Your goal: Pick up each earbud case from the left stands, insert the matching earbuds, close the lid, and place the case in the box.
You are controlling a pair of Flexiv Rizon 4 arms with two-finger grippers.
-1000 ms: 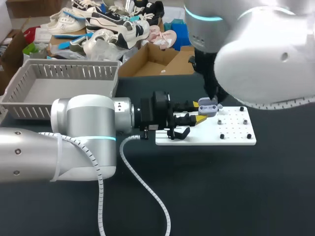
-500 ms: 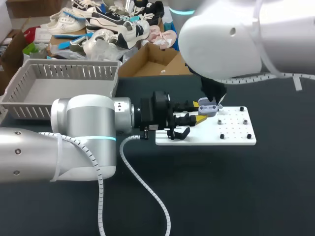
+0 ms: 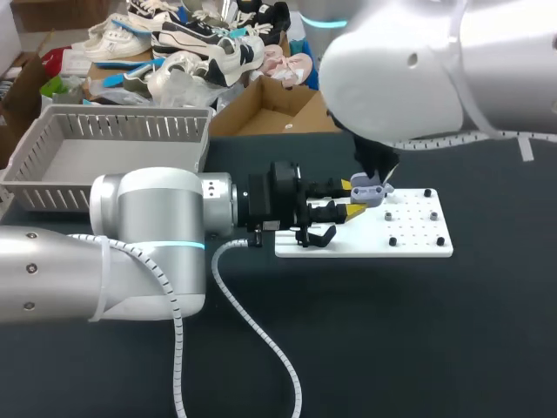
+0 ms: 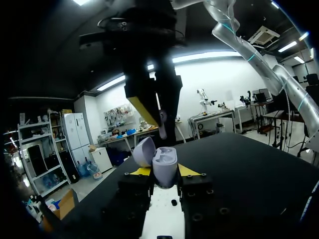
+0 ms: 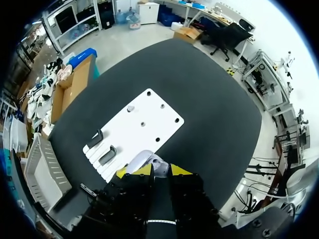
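Left arm (image 3: 148,244): I see a fat silver cylindrical housing, a thin cyan light ring at the joint, and small dark screws on the grey link.
Cable (image 3: 261,340): white ribbed hose, held by a white strap.
Left end effector (image 4: 164,172): black blocky body, screw holes, yellow tips.
Right arm (image 3: 418,78): glossy silver-white shell, cyan ring, white ribbed hose.
Right end effector (image 5: 157,171): black, yellow tips.

Nothing legible in any of my views: no text, label, brand, number or sign. Earbud case (image 4: 164,167): no print I can read. White stand plate (image 3: 409,237): no markings I can read.
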